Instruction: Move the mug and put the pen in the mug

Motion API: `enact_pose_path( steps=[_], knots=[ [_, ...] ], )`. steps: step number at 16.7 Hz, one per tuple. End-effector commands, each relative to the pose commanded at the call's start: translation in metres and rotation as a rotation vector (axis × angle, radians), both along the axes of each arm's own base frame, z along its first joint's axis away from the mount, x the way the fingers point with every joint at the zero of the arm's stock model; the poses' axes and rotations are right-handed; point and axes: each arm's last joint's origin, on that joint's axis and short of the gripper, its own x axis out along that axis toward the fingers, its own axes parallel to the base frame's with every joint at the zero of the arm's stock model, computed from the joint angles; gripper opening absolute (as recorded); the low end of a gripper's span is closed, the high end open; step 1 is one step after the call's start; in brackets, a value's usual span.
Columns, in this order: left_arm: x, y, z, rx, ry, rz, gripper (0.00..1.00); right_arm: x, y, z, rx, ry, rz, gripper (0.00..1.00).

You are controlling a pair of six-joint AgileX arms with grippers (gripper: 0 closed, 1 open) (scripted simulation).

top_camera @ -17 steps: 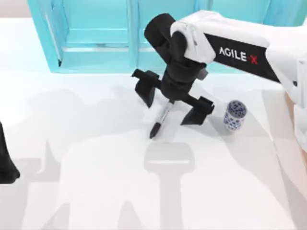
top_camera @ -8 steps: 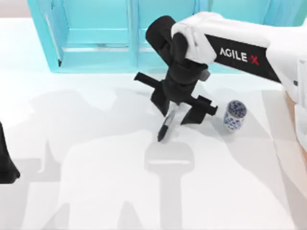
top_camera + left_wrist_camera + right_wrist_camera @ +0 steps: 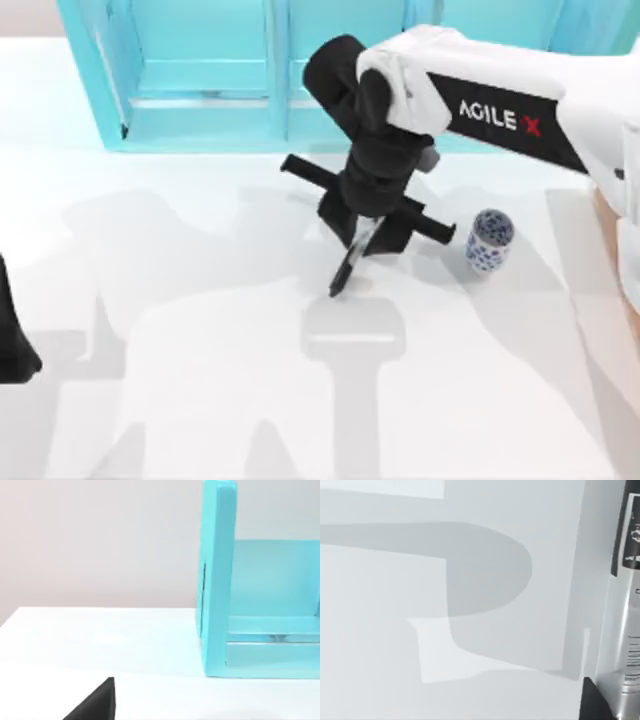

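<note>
Right end effector (image 3: 364, 233) pinches the pen (image 3: 349, 262) left of the mug (image 3: 489, 240); tilted, the pen could slip or topple that short mug.

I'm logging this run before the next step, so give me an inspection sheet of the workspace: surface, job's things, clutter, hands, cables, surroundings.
Surface: white table, crossed by grey shadows.
Job's things: pen gripped near its upper end, tilted, black tip down toward the table; mug upright to the pen's right, apart from it, with nothing seen in it.
Clutter: nothing seen.
Hands: right hand shut on the pen at table centre; left hand parked at the table's left edge.
Cables: nothing seen.
Surroundings: turquoise shelf unit along the far side; plain pale wall beyond.
</note>
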Motion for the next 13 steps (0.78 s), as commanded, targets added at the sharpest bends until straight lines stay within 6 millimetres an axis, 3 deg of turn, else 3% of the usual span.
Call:
enact_pose_path(
  steps=[10,13],
  knots=[
    [0.000,0.000,0.000,0.000,0.000,0.000,1.00,-0.074,0.000,0.087,0.014,-0.021,0.001,0.00],
    [0.000,0.000,0.000,0.000,0.000,0.000,1.00,-0.095,0.000,0.098,0.007,-0.010,0.000,0.00]
  ],
)
